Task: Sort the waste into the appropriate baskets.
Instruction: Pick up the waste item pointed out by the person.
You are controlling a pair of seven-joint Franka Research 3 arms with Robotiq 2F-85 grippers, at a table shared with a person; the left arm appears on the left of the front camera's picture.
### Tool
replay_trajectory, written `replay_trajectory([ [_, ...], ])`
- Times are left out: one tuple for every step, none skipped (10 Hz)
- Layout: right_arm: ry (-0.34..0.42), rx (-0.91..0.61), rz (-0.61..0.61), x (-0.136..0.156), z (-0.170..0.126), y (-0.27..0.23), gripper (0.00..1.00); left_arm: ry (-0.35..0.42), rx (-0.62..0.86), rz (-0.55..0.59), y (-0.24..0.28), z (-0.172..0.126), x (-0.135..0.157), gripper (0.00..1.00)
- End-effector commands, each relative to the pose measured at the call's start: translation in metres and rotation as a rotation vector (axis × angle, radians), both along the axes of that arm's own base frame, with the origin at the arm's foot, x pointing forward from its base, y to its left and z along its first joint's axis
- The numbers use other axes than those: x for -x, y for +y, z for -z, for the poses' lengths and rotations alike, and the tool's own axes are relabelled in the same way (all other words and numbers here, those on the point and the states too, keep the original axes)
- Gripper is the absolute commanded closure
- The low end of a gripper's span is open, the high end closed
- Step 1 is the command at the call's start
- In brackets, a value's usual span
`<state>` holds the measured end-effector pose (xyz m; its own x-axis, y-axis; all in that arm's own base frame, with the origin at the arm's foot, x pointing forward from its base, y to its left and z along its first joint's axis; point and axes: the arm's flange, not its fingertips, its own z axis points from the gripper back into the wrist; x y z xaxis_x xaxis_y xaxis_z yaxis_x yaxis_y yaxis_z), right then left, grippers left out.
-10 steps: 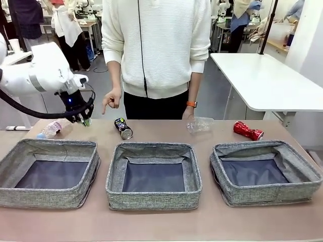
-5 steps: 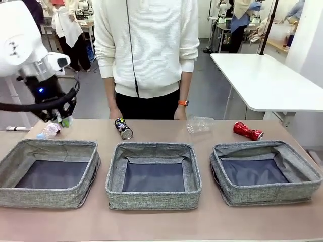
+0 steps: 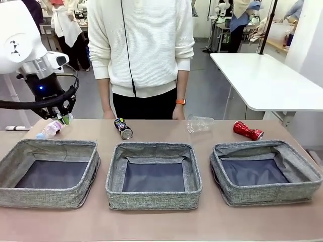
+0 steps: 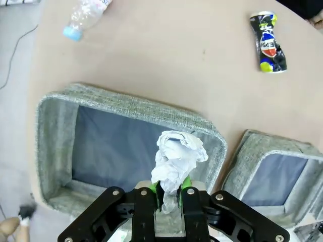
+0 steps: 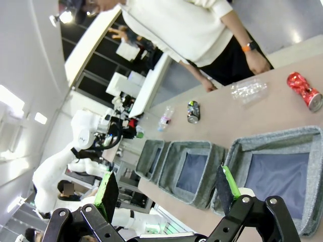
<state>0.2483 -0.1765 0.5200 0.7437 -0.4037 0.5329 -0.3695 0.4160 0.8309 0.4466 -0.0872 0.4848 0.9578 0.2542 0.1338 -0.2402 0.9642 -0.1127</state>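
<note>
Front view: the left hand (image 3: 61, 117) hangs above the far left end of the desk (image 3: 161, 222), closed on a small pale lump that is hard to make out from here. The bottle (image 3: 50, 129) lies just below the hand, and the left basket (image 3: 50, 145) sits on its near side. Off to its right lie the dark can (image 3: 122, 128), the plastic cup (image 3: 200, 123) and the red can (image 3: 248, 130), behind the middle basket (image 3: 151, 147) and the right basket (image 3: 262, 146).

Left wrist view: the fingers pinch the lower end of the crumpled paper ball (image 4: 176, 161), with the left basket beneath and beyond it.

Right wrist view: the right hand (image 5: 169, 189) is spread wide and holds nothing. The right basket lies just past its fingers.
</note>
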Motion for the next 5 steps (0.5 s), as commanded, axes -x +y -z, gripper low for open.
replay_trajectory([
  [-0.031,-0.002,-0.004,-0.003,-0.003,0.000,0.00,0.014,-0.062,-0.106,-0.028,-0.019,0.010,0.91],
  [-0.031,-0.002,-0.004,-0.003,-0.003,0.000,0.00,0.072,-0.050,-0.103,-0.067,-0.058,0.014,0.91],
  [-0.031,-0.002,-0.004,-0.003,-0.003,0.000,0.00,0.026,-0.071,-0.121,-0.123,-0.100,0.020,0.91],
  [-0.031,-0.002,-0.004,-0.003,-0.003,0.000,0.00,-0.008,-0.156,-0.031,-0.190,-0.137,0.027,0.91],
  [-0.031,-0.002,-0.004,-0.003,-0.003,0.000,0.00,-0.039,-0.207,0.102,-0.240,-0.163,0.028,0.91],
])
